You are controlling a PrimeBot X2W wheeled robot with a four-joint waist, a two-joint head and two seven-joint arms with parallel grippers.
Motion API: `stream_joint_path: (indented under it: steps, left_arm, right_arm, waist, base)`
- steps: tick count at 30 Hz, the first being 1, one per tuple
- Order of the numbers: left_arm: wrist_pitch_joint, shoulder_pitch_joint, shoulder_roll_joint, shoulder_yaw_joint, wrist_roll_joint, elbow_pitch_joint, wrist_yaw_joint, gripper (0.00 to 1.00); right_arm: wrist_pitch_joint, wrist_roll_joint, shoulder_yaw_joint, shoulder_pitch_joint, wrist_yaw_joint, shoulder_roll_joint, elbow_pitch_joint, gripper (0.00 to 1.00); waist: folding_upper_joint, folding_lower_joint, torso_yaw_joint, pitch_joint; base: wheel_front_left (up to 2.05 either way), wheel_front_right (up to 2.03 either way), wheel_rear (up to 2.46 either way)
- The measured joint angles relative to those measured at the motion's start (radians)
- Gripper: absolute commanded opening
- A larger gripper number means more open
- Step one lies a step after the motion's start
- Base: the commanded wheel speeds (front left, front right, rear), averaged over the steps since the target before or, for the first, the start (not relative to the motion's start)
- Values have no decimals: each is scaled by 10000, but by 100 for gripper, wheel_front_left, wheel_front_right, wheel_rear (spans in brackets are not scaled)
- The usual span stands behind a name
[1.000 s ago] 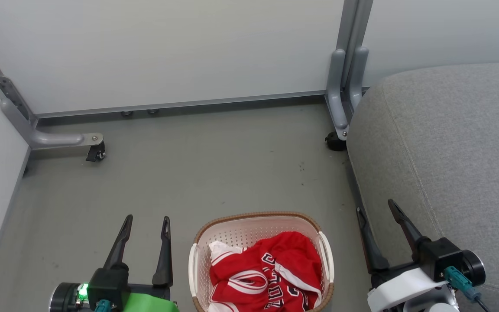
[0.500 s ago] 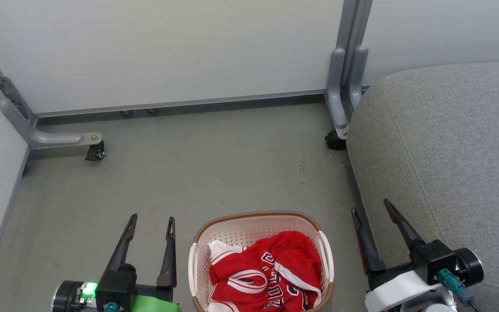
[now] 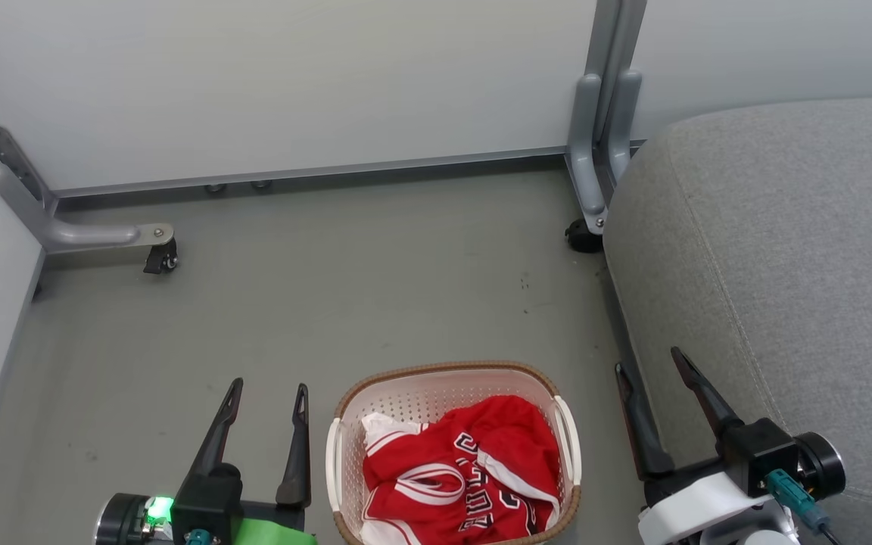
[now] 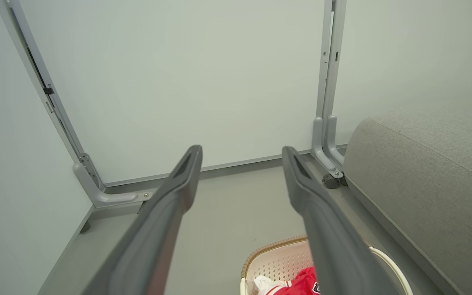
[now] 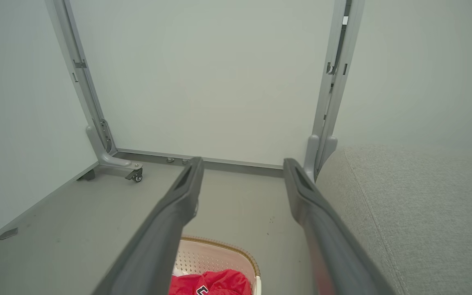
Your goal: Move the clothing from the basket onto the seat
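Observation:
Red clothing (image 3: 460,473) with white stripes and black lettering lies crumpled in the cream basket (image 3: 413,393) on the floor, low in the head view. Its brown-rimmed basket (image 4: 277,264) and red clothing (image 4: 299,284) peek in at the bottom of the left wrist view; the right wrist view catches the basket (image 5: 215,258) and clothing (image 5: 213,284) too. My left gripper (image 3: 268,392) stands open just left of the basket, holding nothing. Between basket and grey seat (image 3: 784,257), my right gripper (image 3: 648,361) is open and holds nothing. The seat (image 4: 428,172) fills the right side of each wrist view, seat (image 5: 416,213).
White partition panels (image 3: 292,83) on grey wheeled feet (image 3: 103,236) close off the back and left. A grey post with a castor (image 3: 583,236) stands beside the seat's far corner. Bare grey floor (image 3: 375,288) lies beyond the basket.
The camera has shifted a little, so the scene sits slightly higher and to the left. My left gripper has drawn lower in view and nearer the basket; the right moved slightly left.

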Motion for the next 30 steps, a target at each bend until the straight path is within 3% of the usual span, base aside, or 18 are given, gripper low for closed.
stream_joint_path:
  steps: [9, 14, 20, 25, 30]
  left_arm:
    - [0, -1081, -6, -397, -2, 529, -100, 100]
    - [-2, -2313, 56, -1062, 462, 1622, -556, 100]
    - [0, -4431, 380, -2583, 1049, 3862, -1085, 100]
    - [0, -6140, 558, -4004, 1392, 5892, -1185, 100]
    - [0, -7822, 546, -6021, 1448, 8061, -1200, 100]
  right_arm:
    - [-4, 161, -803, -754, 0, 0, -240, 100]
    - [-6, 151, -1402, -1511, 0, -2, -537, 100]
    - [-4, 573, -1850, -2394, 0, -6, -1026, 100]
    - [-4, 658, -1843, -3013, 0, -12, -1463, 100]
    - [-4, 757, -1680, -3494, 0, -12, -1789, 100]
  waist:
    - [0, 0, -88, 1073]
    - [0, 0, -112, 2123]
    - [0, 1, -180, 3600]
    - [0, 2, -304, 4764]
    - [0, 3, -526, 5887]
  base:
    - [0, 0, 0]
    - [0, 0, 0]
    - [0, 0, 0]
    - [0, 0, 0]
    - [0, 0, 0]
